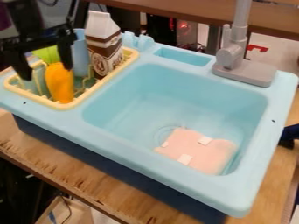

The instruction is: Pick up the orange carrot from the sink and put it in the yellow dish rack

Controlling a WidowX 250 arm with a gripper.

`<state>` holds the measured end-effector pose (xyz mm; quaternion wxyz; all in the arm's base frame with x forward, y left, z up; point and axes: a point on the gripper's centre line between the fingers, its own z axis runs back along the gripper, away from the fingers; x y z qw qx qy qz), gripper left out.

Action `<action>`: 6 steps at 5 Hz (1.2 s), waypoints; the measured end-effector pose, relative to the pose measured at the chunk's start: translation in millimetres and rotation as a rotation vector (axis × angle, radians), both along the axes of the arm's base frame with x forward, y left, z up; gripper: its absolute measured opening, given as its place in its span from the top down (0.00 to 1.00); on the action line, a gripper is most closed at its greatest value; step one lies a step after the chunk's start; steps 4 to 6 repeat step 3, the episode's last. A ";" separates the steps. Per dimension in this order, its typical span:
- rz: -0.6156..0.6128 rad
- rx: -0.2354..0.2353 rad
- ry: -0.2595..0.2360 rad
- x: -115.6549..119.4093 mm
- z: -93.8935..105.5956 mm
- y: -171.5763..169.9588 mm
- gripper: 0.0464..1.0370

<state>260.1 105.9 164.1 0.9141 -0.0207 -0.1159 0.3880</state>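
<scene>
Claw (45, 71), fingers spread, at the rack (72, 104), near the orange toy (60, 85) in it (touching or not, I can't tell). Carton (104, 46) also in the rack; beside the rack, basin (125, 100) with pink thing (201, 152).

Arm (26, 17): black, blocky
Gripper (45, 71): black, two-fingered
Crossbar (36, 42): wide, dark, uneven in outline
Fingers (22, 69): black, chunky, narrowing toward the tips
Screws, markings: too blurred to tell
</scene>
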 end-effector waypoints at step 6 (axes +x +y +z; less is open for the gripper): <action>-0.468 -0.016 0.016 -30.6 28.7 -94.5 0.03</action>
